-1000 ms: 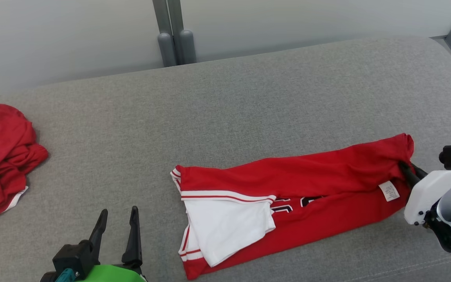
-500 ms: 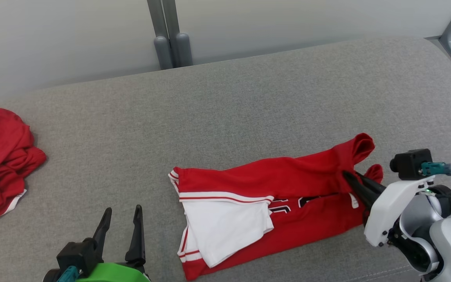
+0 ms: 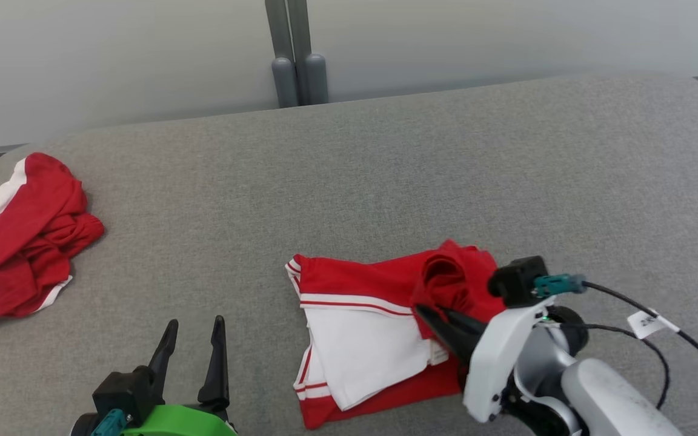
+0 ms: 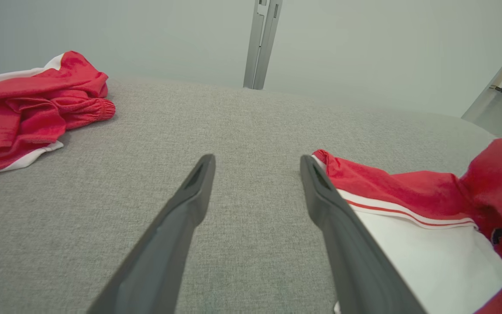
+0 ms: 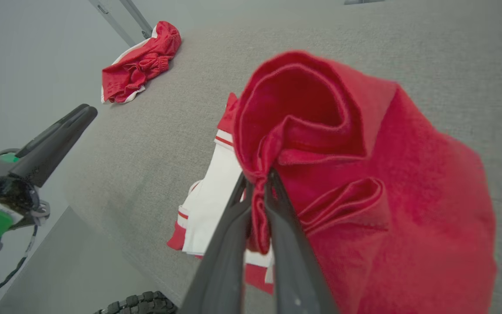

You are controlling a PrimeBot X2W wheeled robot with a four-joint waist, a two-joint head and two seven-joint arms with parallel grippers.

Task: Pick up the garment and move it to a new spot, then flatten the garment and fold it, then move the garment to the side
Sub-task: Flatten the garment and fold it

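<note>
Garment [image 3: 355,345]: laid out near the couch's [image 3: 385,181] front edge, right of centre.
Right gripper [image 3: 423,312]: clamped on its red end, mid-fold, it seems.
Left gripper [image 3: 196,324]: wide apart, empty.
Remaining: finish fold, move aside.

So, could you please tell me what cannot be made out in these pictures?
Jersey, right half: head view, hidden under its own lifted fold and the right arm.
Right end effector tips: right wrist view, buried in pinched red cloth.
Crumpled garment: left wrist view, cut off by the left edge; type unclear.
Left end effector base: head view, cut off by the bottom edge.
</note>
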